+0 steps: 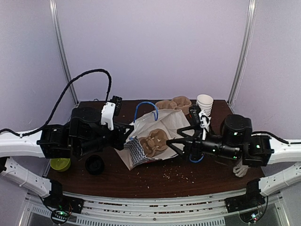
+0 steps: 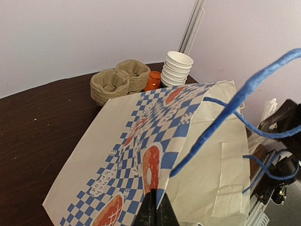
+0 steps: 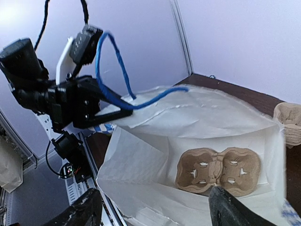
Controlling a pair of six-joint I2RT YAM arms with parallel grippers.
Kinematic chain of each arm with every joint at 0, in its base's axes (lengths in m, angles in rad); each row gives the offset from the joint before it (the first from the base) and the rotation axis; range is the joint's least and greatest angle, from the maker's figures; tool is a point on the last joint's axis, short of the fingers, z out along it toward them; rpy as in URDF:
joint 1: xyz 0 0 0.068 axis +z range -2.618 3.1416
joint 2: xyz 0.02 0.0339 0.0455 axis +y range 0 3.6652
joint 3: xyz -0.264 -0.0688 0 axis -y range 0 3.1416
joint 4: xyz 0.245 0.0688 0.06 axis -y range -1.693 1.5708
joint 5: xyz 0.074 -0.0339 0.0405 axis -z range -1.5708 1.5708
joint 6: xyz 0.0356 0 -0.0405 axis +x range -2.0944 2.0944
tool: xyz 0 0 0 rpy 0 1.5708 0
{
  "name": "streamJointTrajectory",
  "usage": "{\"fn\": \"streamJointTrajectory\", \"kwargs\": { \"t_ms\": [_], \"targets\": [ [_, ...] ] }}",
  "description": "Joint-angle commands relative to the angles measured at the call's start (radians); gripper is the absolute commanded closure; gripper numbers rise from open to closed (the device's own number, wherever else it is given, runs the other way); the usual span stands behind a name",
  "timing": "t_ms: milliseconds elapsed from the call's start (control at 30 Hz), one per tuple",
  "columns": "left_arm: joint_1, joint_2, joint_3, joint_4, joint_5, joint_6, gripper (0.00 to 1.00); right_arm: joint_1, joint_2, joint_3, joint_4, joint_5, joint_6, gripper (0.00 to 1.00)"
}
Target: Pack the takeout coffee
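Note:
A white paper bag [image 1: 165, 121] with a blue checked side [image 2: 117, 155] lies open on the dark table, its mouth facing my right arm. A brown two-cup carrier [image 3: 217, 170] rests inside it [image 1: 154, 141]. My left gripper [image 2: 157, 200] is shut on the bag's upper edge [image 1: 129, 138] and holds the mouth up. Open and with nothing between its fingers, my right gripper [image 3: 155, 212] sits at the bag's mouth [image 1: 178, 143]. The takeout coffee seems to be the orange cup [image 1: 195, 115] just left of the cup stack, mostly hidden by my right arm.
A stack of brown carriers [image 1: 174, 103] [image 2: 117, 82] and a stack of white lidless cups [image 1: 204, 103] [image 2: 178, 68] stand at the back, an orange thing [image 2: 153, 80] between them. A black round object [image 1: 95, 165] and a green one [image 1: 60, 164] lie front left. The bag's blue handle [image 1: 146, 106] loops upward.

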Motion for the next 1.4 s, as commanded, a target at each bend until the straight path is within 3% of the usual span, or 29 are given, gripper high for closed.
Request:
{"fn": "streamJointTrajectory", "kwargs": {
  "t_ms": [0,133,233,667,800,900,1133,1367],
  "targets": [
    [0.007,-0.071,-0.075,0.143,0.106,0.075,1.0,0.004,-0.177,0.003,-0.105,0.148,-0.006,0.2],
    [0.007,-0.084,-0.074,0.166,0.164,0.125,1.0,0.004,-0.267,0.005,-0.163,0.294,0.044,0.17],
    [0.007,-0.07,-0.035,0.145,0.178,0.145,1.0,0.005,-0.215,0.074,-0.316,0.363,0.07,0.14],
    [0.007,-0.024,0.076,0.112,0.156,0.201,1.0,0.004,-0.219,0.079,-0.439,0.203,0.102,0.02],
    [0.007,-0.023,0.079,0.114,0.16,0.219,1.0,0.005,-0.158,0.123,-0.538,0.257,0.12,0.04],
    [0.006,-0.015,0.084,0.114,0.167,0.242,1.0,0.005,-0.113,0.133,-0.566,0.337,0.135,0.12],
    [-0.005,-0.019,0.073,0.116,0.183,0.287,1.0,0.004,-0.091,0.09,-0.552,0.384,0.143,0.51],
    [-0.005,-0.052,0.01,0.15,0.219,0.316,1.0,0.005,-0.138,0.01,-0.559,0.419,0.145,0.76]
  ]
}}
